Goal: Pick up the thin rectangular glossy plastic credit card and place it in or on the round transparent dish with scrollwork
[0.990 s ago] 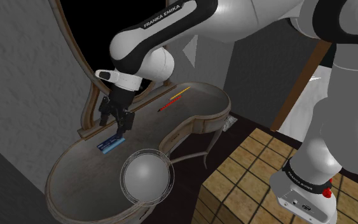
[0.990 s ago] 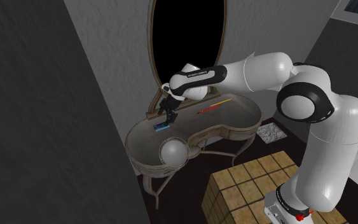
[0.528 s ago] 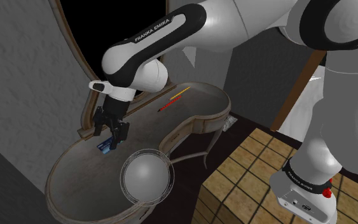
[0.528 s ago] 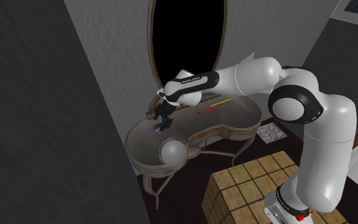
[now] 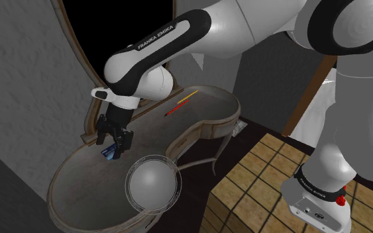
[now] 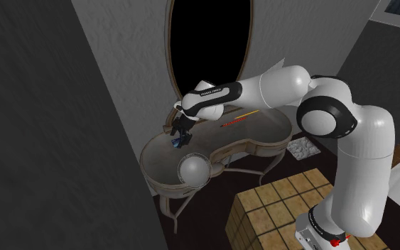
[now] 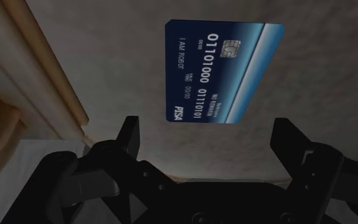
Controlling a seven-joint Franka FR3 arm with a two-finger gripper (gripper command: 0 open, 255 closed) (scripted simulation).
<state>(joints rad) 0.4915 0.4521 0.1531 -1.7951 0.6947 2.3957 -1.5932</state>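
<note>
In the shoulder view, the gripper (image 5: 112,141) is held low over the blue credit card (image 5: 110,153), which lies flat on the tabletop (image 5: 79,179) near the dish (image 5: 153,157).

In the second exterior view, the gripper (image 6: 181,136) is seen directly above the card (image 6: 177,142), near the dish (image 6: 194,157).

In the wrist view, the fingers (image 7: 131,133) are spread apart, apparently to straddle the untouched card (image 7: 222,70).

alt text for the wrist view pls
A dark blue credit card lies flat on the grey tabletop, just beyond the open tool, whose black fingers stand apart without touching it. A tan wooden frame runs alongside.
</note>
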